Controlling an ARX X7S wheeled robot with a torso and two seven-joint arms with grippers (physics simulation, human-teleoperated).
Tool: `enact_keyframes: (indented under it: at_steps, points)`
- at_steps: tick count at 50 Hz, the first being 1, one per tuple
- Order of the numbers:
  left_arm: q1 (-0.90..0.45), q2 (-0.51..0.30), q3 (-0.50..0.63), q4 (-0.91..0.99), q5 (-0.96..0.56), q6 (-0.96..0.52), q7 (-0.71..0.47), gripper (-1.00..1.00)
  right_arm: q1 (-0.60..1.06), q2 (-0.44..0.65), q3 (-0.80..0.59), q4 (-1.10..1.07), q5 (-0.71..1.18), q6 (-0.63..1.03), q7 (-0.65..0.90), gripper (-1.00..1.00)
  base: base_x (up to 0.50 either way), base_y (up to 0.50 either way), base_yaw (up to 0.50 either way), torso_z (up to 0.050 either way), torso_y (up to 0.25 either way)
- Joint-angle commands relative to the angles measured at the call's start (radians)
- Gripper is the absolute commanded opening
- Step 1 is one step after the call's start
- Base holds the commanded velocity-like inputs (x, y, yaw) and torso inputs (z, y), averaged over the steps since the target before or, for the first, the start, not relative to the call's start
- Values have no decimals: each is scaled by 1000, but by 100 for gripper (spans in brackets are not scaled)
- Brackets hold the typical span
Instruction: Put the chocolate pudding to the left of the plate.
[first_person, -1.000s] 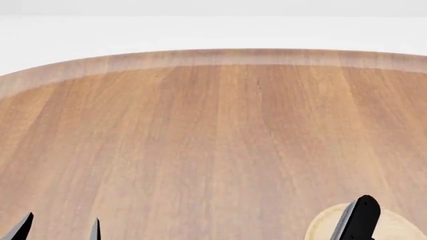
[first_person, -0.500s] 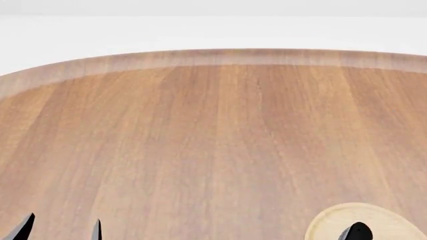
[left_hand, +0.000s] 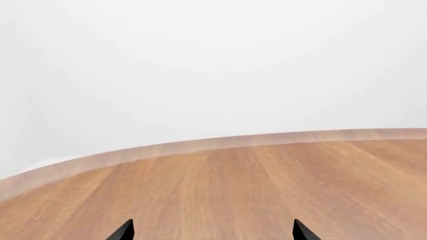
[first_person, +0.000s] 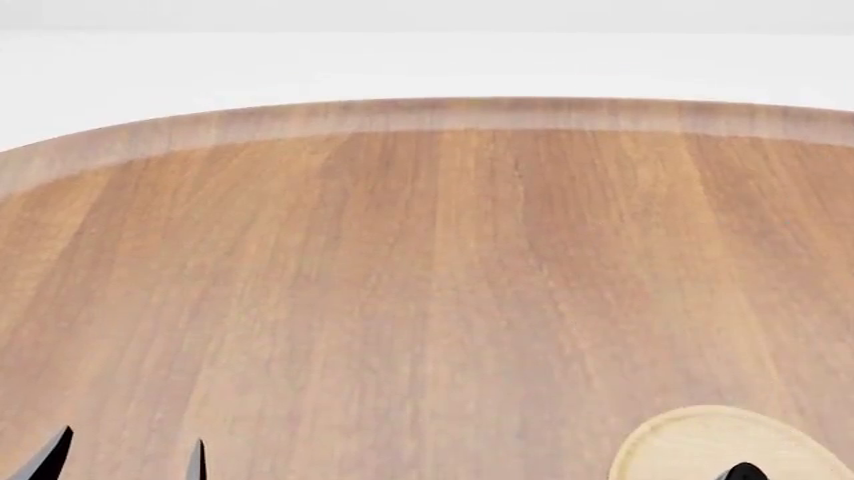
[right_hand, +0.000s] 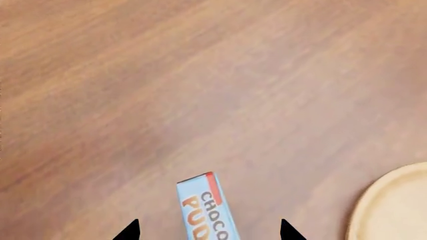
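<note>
Two black tips of the left gripper (left_hand: 212, 231) show spread apart over the bare wooden table (left_hand: 267, 185) in the left wrist view. In the head view, the plate (first_person: 694, 440) sits at the near right of the table, with a bit of the right gripper (first_person: 742, 472) over it. In the right wrist view, the right gripper's tips are spread wide, and the chocolate pudding (right_hand: 207, 210) lies between them without touching, near the plate.
</note>
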Motion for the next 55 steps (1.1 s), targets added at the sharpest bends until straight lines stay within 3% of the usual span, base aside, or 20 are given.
enact_keyframes:
  at_steps: [1,55]
  points:
    - [-1,-3,3,2,-2,-1,-3,100,-8,-26,-23,57,-19,-32,-15,100,0,0,0,0,0]
    - [-5,-13,24,-13,-7,12,-12,100,-29,-108,-67,289,-95,-172,-31,100,0,0,0,0,0]
